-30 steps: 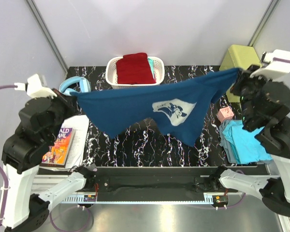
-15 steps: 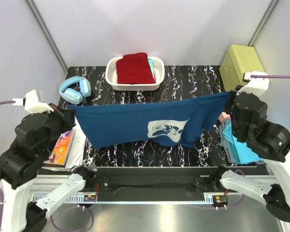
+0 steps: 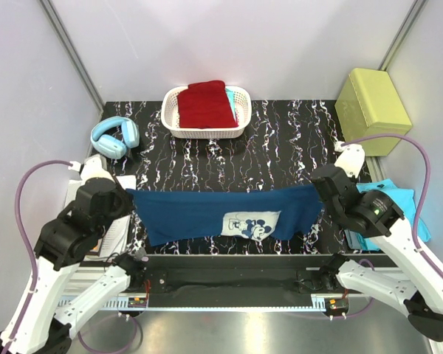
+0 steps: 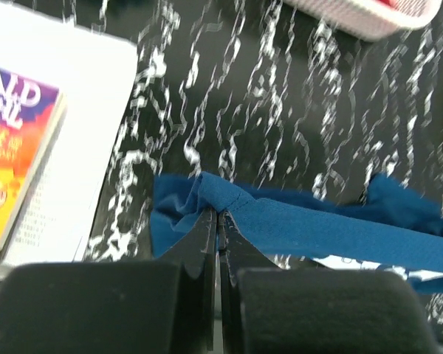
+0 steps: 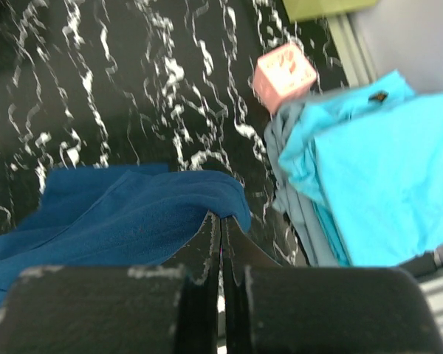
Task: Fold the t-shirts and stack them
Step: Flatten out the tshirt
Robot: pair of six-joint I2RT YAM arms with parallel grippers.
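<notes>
Holding navy t-shirt (image 3: 199, 210) stretched: left fingers (image 4: 199, 243), right fingers (image 5: 203, 247).

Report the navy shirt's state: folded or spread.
Spread, not folded: the navy shirt is stretched into a wide band between the shut left gripper and right gripper, print showing. Whether doubled over: cannot tell.

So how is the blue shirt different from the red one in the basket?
The blue shirt is pulled out long between the left end effector and the right end effector, both shut on it; the red shirt lies folded in the white basket, with nothing holding it. The blue shirt has a white cartoon print; the red shirt shows none. Both are soft cloth shirts.
</notes>
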